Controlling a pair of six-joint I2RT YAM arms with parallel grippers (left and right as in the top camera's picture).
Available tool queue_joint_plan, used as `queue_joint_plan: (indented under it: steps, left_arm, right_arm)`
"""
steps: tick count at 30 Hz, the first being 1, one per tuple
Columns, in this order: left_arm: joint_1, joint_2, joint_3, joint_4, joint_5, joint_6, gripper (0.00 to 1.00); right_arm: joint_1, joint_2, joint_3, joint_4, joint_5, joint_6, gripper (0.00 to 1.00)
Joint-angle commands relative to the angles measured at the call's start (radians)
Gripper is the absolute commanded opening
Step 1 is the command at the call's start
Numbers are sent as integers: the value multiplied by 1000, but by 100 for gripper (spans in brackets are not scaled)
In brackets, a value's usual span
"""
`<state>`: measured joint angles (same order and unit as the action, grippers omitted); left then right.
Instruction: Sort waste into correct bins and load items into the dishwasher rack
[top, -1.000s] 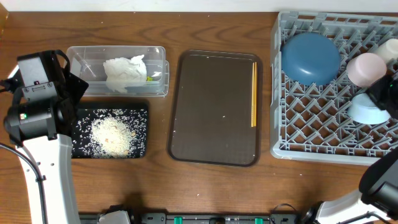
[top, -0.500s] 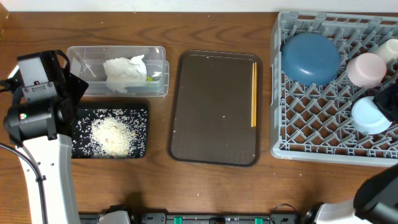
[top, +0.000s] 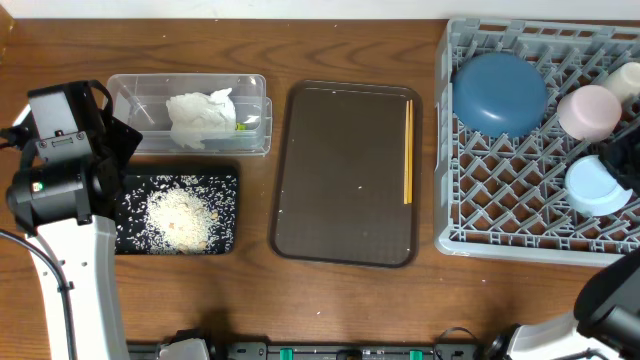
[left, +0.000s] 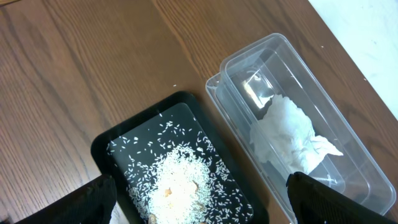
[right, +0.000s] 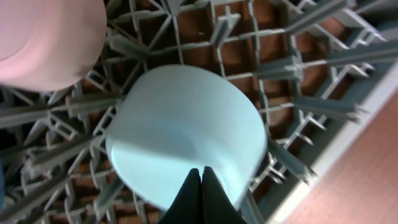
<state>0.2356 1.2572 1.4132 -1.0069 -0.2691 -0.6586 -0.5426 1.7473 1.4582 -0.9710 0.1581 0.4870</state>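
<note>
Wooden table (top: 200, 300) is carrying everything. The grey dishwasher rack (top: 520, 215) is sitting just R of the brown serving tray (top: 345, 190), w/ a narrow strip of table btwn them. The serving tray is lying mid-table and is holding only the chopsticks. L of the serving tray, the clear tub (top: 130, 90) is sitting at the far side and the black tray (top: 128, 240) at the near side; the two bins are lying side by side, almost touching. The L gripper (left: 201, 180) is hovering above those bins, well L of the serving tray, w/ its jaws spread wide and holding nothing. The R gripper (right: 200, 171) is hanging over the rack, far R of the serving tray. Its jaws are pressed together and pinching nothing, tips over the light-blue bowl; can't tell if they're touching it. The dark-blue bowl (top: 498, 92) is resting in the rack corner nearest the serving tray's far R end, looking mouth-down. The white-pinkish bowl (top: 590, 110) is sitting further R, and the light-blue bowl (top: 593, 186) just nearside of it. The crumpled napkin (top: 200, 118) is lying in the tub. The rice (top: 182, 218) is lying heaped and scattered in the black tray. The chopsticks (top: 408, 150) are lying lengthwise along the serving tray's R rim. The wrapper (top: 241, 125) is peeking out beside the napkin, on the side facing the serving tray.
</note>
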Motion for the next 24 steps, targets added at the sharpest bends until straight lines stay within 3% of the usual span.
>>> queue_joint_plan:
  steps: [1, 10, 21, 24]
  left_arm:
    - [6, 4, -3, -2, -20, -13, 90]
    - [6, 4, -3, -3, -20, -13, 90]
    - [6, 3, -3, -2, -20, -13, 90]
    - [6, 4, -3, -3, -20, -13, 90]
  right_arm:
    - [6, 31, -2, 34, 30, 13, 1]
    - [-4, 70, -2, 66, 130, 13, 2]
    - [-16, 87, -8, 69, 81, 13, 5]
    - [-15, 87, -14, 72, 75, 6, 1]
